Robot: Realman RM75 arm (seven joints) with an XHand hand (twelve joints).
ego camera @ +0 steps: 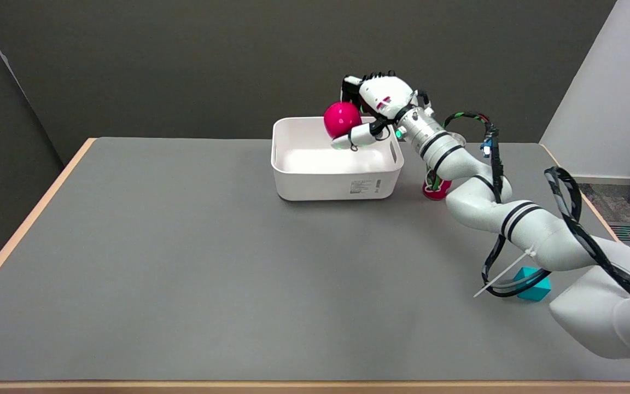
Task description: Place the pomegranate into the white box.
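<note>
Above the white box (337,175), the right hand (376,106) holds the pomegranate (342,119), fingers curled over its top and thumb under it; the fruit sits at the hand's left side, over the box's middle; a red object (436,190) and a teal block (534,284) lie on the grey surface (184,262) under the arm.

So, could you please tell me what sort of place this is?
Probably a robotics lab: a bare grey table, plain dark partition walls, and a cabled robot hand holding a pomegranate above a white box.
</note>
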